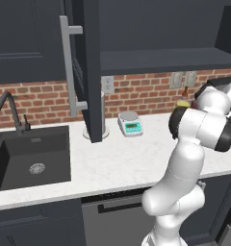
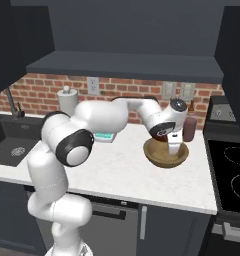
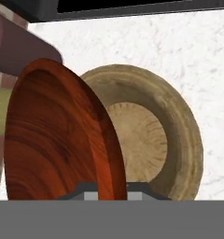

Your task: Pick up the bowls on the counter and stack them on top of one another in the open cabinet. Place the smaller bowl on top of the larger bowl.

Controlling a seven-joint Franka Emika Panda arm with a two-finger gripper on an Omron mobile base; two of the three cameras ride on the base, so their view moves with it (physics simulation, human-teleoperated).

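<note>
Over the white marbled worktop point(image 2: 142, 172), the claw point(image 3: 109, 189) pinches the glossy red-brown wooden bowl's point(image 3: 58, 140) rim, a larger tan bowl point(image 3: 179, 140) directly beyond it.

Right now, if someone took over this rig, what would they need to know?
Claw: low at the counter's right end, seemingly shut on the red bowl's rim.
Tan bowl: right beside the red one in the hand view; I cannot tell whether they touch.
Cabinet: door open, neither bowl inside.
Done: red bowl grasped, at most.
Left: put the larger bowl on the shelf, then set the smaller one on it.
</note>
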